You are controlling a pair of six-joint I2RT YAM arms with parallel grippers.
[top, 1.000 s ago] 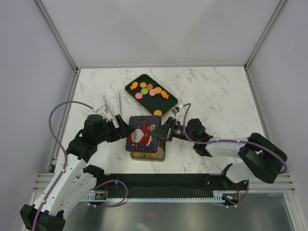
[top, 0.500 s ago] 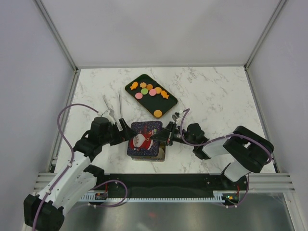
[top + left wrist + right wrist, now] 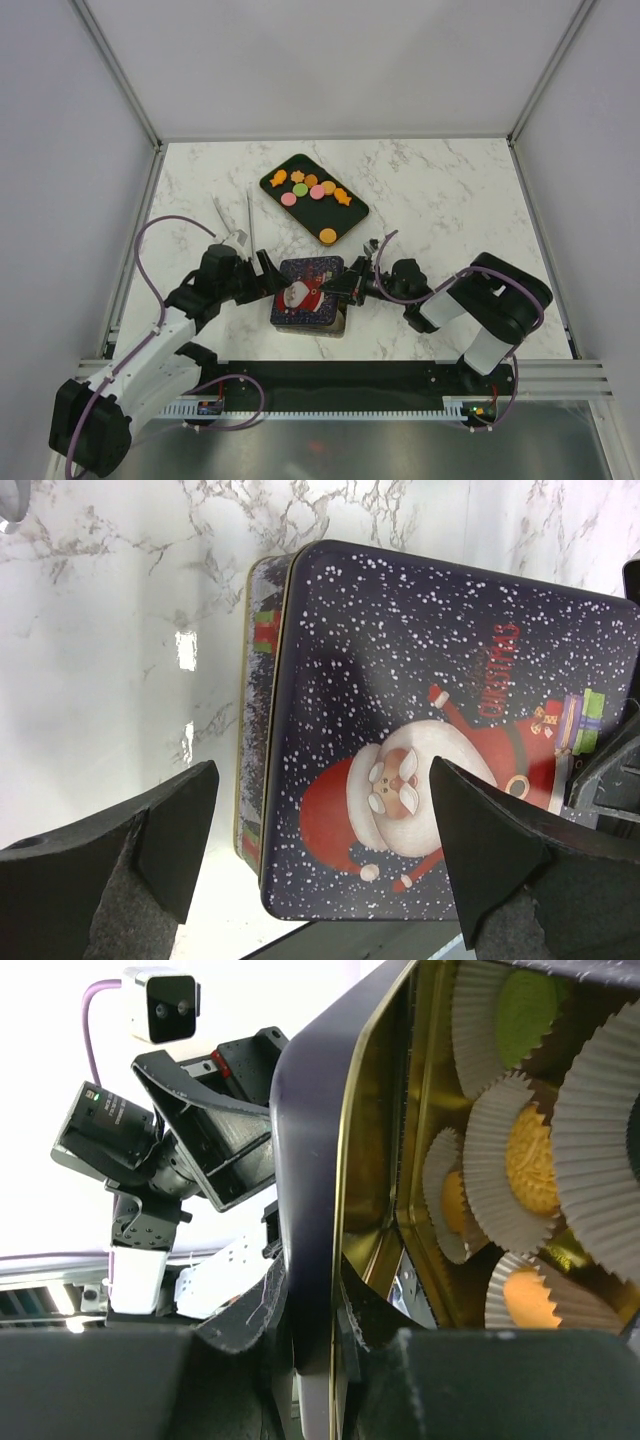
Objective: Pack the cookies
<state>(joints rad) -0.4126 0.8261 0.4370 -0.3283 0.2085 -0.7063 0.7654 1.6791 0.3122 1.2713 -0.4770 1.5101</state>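
Note:
A dark blue Santa lid (image 3: 307, 292) lies over the cookie tin (image 3: 256, 680), tilted up a little on the right. My right gripper (image 3: 343, 287) is shut on the lid's right edge (image 3: 310, 1160), one finger on each face. Under the raised edge, orange (image 3: 535, 1160) and green (image 3: 525, 1005) cookies sit in white paper cups inside the gold tin. My left gripper (image 3: 268, 283) is open at the lid's left end, and in its wrist view its fingers (image 3: 175, 820) straddle the Santa lid (image 3: 420, 730) without touching it. Several more cookies (image 3: 310, 187) lie on a dark tray (image 3: 352, 213) behind.
Two thin white tongs or sticks (image 3: 248, 215) lie left of the tray, just behind my left gripper. A lone orange disc (image 3: 327, 236) sits at the tray's near end. White walls enclose the marble table (image 3: 450, 200) on three sides.
The lid has come down and shifted right over the tin, hiding the cookies that showed at its near edge. Both grippers moved with it, lower and nearer.

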